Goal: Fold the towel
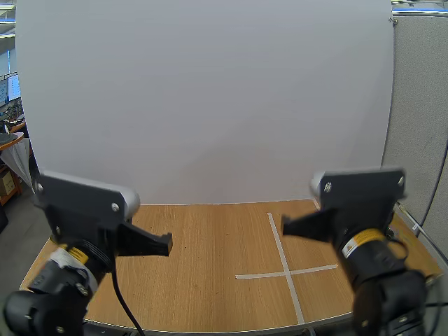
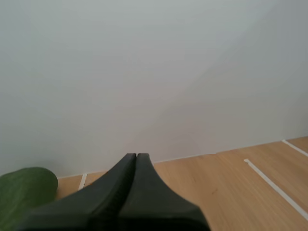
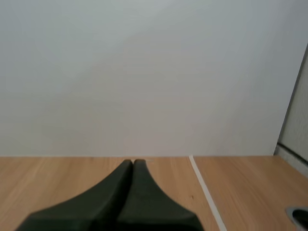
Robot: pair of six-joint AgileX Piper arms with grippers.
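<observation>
Both the left gripper [image 2: 136,156] and right gripper [image 3: 133,162] hang closed on nothing above the table [image 1: 210,259], and since the green lump [image 2: 24,190] beside the left one is only perhaps the towel, a blind reach could pinch bare wood or shove it off.

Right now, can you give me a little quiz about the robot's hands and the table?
1. True or false: the left gripper is wide open.
2. What is stuck on the table? A) a white tape cross B) a red sticker C) a blue ring
3. What colour is the rounded thing beside the left gripper?
Key: 1 false, its fingers lie together on nothing. 2 A. 3 green.
</observation>
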